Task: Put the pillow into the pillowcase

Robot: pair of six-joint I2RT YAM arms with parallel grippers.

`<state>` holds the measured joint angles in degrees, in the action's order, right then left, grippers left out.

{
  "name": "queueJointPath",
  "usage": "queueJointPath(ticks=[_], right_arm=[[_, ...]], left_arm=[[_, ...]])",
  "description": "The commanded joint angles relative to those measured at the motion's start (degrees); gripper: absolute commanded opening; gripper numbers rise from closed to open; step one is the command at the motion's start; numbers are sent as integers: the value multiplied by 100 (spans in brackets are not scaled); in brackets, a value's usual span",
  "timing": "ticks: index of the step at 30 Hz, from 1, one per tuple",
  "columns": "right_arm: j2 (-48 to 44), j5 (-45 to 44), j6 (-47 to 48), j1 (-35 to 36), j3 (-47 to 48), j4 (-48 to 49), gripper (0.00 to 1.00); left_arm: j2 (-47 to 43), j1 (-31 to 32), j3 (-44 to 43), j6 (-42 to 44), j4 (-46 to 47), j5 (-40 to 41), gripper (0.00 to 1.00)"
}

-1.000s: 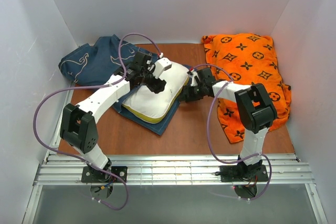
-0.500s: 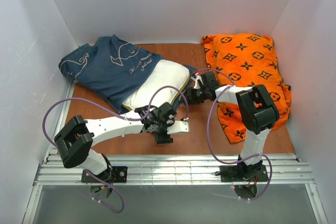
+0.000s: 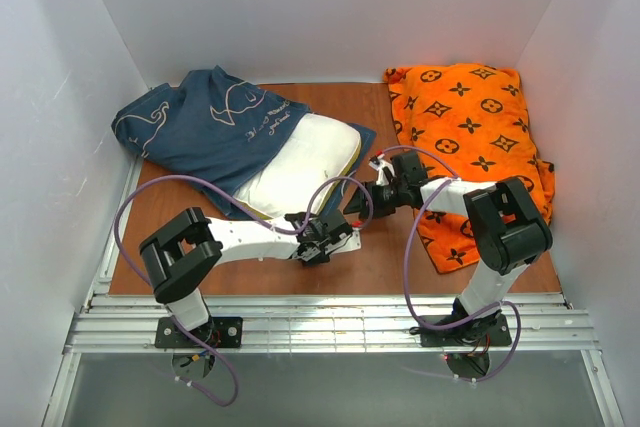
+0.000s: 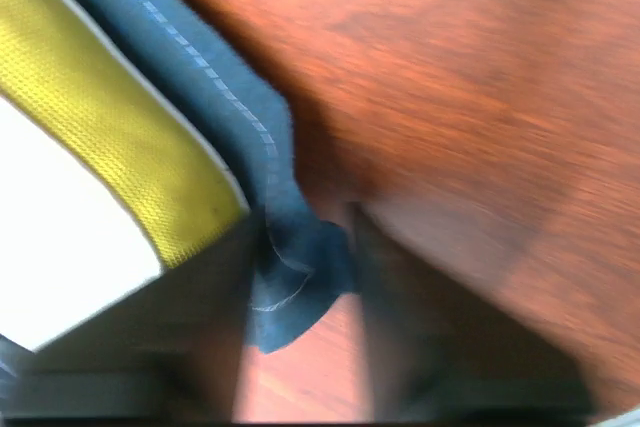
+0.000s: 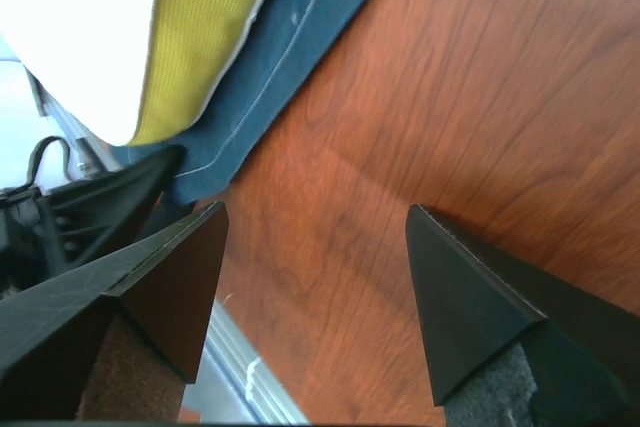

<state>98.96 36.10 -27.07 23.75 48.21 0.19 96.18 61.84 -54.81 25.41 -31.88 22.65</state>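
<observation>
- We find the left arm folded low over the near part of the table point(image 3: 400, 252). Its elbow sits at the left and its forearm runs to the right, along the near edge.
- The left gripper point(image 3: 316, 238) ends just beside the near corner of the pillow point(image 3: 300, 162).
- In the left wrist view, the left gripper point(image 4: 298, 237) has its two fingers on either side of a crumpled corner of the pillowcase point(image 4: 200, 77). The gap is partly narrowed. The view is blurred, so we cannot tell whether the fabric is clamped.
- The right arm rises from its base and bends at the elbow. Its forearm reaches left, low over the wood.
- The right gripper point(image 3: 362, 200) points toward the pillow's right side, near the left gripper.
- In the right wrist view, the right gripper point(image 5: 315, 209) has its fingers spread wide. It holds nothing, and only bare wood lies between them.
- The pillow lies left of centre, with its far end inside the mouth of the pillowcase point(image 3: 200, 127). Its near part, with the yellow band point(image 5: 195, 37), is uncovered, and a navy strip lies under its near edge.
- An orange cloth point(image 3: 470, 117) lies at the far right, apart from both grippers.
</observation>
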Motion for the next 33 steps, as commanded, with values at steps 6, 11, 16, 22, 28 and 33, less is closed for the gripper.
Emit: queueJointPath(ticks=[6, 11, 16, 22, 28, 33], right_arm=[[343, 460, -483, 16, 29, 755, 69], [642, 609, -861, 147, 215, 1317, 67], [1028, 460, -870, 236, 303, 1326, 42], [1345, 355, -958, 218, 523, 1379, 20], [1460, 231, -528, 201, 1033, 1685, 2], [486, 433, -423, 165, -45, 2766, 1]], left_arm=[[-494, -489, -795, -291, -99, -1175, 0], [-697, -507, -856, -370, -99, -1720, 0], [-934, -515, -1014, -519, 182, -1782, 0], [-1303, -524, -1023, -581, 428, -1974, 0], [-1349, -524, -1076, -703, 244, -2680, 0], [-1260, -1374, -1927, -1608, -214, -2591, 77]])
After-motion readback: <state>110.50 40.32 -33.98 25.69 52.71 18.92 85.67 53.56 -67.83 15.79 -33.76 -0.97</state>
